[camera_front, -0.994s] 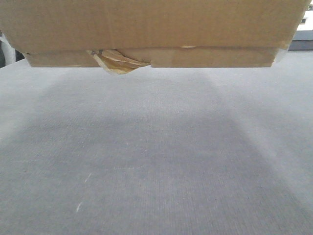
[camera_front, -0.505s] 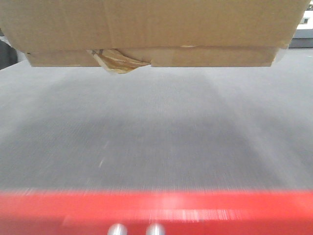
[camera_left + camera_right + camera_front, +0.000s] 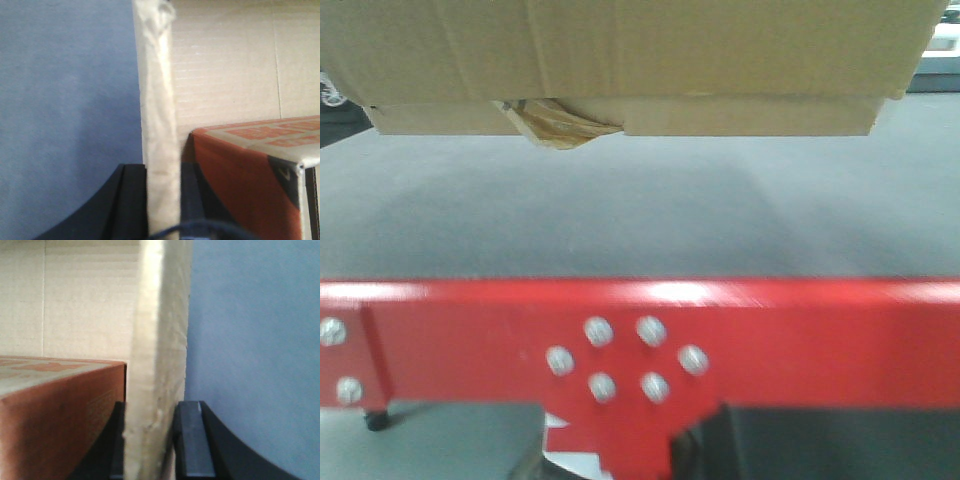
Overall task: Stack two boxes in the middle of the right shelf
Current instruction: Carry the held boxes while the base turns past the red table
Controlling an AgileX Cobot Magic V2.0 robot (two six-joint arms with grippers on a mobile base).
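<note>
One large box (image 3: pixel 620 45) shows above one red beam (image 3: pixel 800 340), while left hand (image 3: pixel 161 200) and right hand (image 3: pixel 150 440) each pinch a cardboard wall (image 3: pixel 159 100).

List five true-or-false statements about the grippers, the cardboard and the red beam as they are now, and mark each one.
1. The left gripper is clamped on a wall of the cardboard box. True.
2. The right gripper is open and holds nothing. False: its jaws pinch a cardboard wall.
3. A red-orange printed box lies just beside the wall that the left gripper holds. True.
4. The red beam in the front view has a smooth, bolt-free face. False: round bolts cluster on it.
5. Torn yellowish tape hangs below the cardboard, left of centre in the front view. True.
</note>
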